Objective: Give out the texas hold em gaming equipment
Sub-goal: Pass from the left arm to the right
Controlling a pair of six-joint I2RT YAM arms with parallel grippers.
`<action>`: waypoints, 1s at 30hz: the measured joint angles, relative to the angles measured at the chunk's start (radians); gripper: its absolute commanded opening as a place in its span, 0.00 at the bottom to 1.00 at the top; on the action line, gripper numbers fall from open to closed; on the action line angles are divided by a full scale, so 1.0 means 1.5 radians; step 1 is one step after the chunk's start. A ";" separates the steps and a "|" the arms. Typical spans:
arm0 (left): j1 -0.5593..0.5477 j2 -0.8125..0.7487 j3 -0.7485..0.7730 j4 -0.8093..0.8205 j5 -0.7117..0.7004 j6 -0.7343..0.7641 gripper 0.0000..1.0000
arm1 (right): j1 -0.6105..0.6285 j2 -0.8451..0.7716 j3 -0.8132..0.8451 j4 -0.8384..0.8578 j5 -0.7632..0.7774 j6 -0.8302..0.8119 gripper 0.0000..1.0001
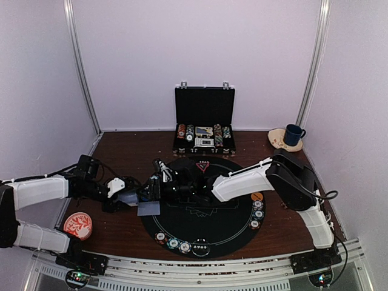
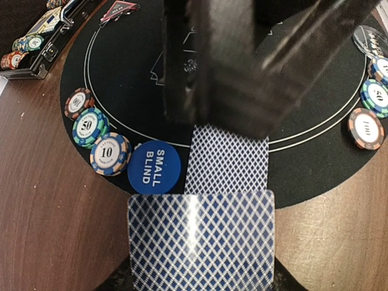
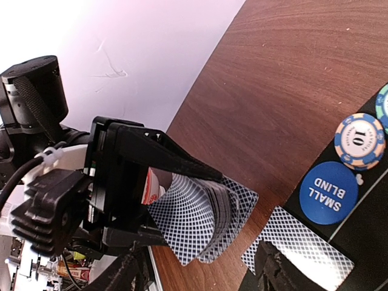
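Note:
My left gripper (image 1: 142, 198) is shut on a bent deck of blue-backed playing cards (image 2: 200, 242), held just over the left rim of the round black mat (image 1: 200, 227). One single card (image 2: 226, 159) lies face down on the mat beside the blue "small blind" disc (image 2: 153, 171). My right gripper (image 3: 200, 282) hovers open right over that card, facing the deck (image 3: 200, 218), with nothing between its fingers (image 3: 279, 273). Striped poker chips (image 2: 110, 153) sit in a row next to the disc. A red triangle marker (image 2: 121, 8) lies at the mat's far edge.
The open black briefcase (image 1: 204, 121) with chip rows stands at the back. A red-and-white dish (image 1: 77, 224) sits front left, a blue cup (image 1: 294, 133) back right. More chips (image 1: 176, 244) and an orange disc (image 1: 257, 196) line the mat's near and right rim.

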 measured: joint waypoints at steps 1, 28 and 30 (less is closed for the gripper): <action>0.000 -0.001 0.000 -0.002 0.001 0.001 0.23 | 0.001 0.007 0.009 -0.001 -0.003 0.000 0.64; 0.000 -0.016 -0.002 -0.016 0.016 0.011 0.23 | 0.013 0.103 0.130 -0.026 -0.026 0.012 0.64; 0.000 -0.016 -0.002 -0.019 0.016 0.011 0.23 | 0.014 0.105 0.131 -0.028 -0.025 0.012 0.63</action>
